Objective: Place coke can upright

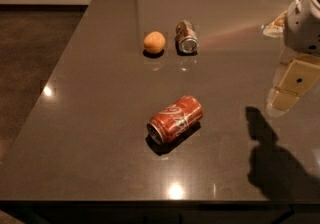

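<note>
The can (175, 119) lay on its side, well left of my jaws; they were fully open. Grasping and righting remained.

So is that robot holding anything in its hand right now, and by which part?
Nothing. The hand hangs at the right edge, apart from everything; the coke can lies on its side on the table, untouched.

Dark glossy table (90, 118) is carrying three things: coke can (175, 119) lying sideways near centre, with orange (154, 42) and silver can (187, 37) sitting together at 12 o'clock. Gripper (287, 93) is hovering at 3 o'clock.
</note>
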Robot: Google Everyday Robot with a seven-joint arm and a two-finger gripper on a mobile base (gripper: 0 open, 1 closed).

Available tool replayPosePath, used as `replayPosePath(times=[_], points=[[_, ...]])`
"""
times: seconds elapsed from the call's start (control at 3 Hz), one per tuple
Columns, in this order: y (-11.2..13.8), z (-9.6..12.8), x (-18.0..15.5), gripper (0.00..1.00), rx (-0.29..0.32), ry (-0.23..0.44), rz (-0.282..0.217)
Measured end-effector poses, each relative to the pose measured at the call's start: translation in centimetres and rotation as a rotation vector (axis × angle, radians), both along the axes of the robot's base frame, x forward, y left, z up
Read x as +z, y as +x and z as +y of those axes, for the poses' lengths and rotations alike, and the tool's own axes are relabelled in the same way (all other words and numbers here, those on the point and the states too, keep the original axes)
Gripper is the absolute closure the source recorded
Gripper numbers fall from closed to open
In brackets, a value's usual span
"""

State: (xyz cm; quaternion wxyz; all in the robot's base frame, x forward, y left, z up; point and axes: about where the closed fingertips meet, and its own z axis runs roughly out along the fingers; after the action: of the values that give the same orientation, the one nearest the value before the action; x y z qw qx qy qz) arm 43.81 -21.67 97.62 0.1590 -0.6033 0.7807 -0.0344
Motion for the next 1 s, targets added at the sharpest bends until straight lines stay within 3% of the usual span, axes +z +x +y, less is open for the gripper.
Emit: replayPosePath(times=[0.33,1.0], points=[[0.0,0.0,0.0,0.0,0.0,0.0,0.0],[1.9,4.4,-1.7,0.0,0.168,0.077,0.001]])
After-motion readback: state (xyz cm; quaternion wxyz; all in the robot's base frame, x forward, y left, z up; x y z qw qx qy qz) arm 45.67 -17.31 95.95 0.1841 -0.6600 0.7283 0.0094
